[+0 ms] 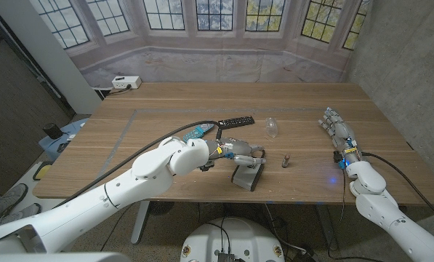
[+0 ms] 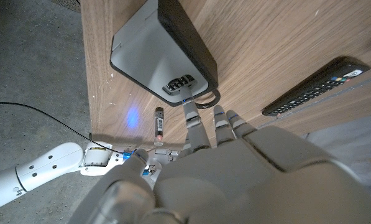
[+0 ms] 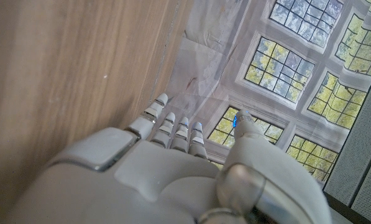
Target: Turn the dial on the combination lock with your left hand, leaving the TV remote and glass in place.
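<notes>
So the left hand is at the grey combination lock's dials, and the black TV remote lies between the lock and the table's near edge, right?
Not quite. The left hand is at the grey combination lock, but the head view shows the black TV remote beyond the lock, toward the table's far side.

Left hand [image 1: 235, 151] reaches to the right, fingers extended; right hand [image 1: 338, 131] open, fingers straight.

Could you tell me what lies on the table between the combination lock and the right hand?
In the head view, a small dark upright object stands on the table between the combination lock and the right hand; the clear glass is also there, farther back.
</notes>
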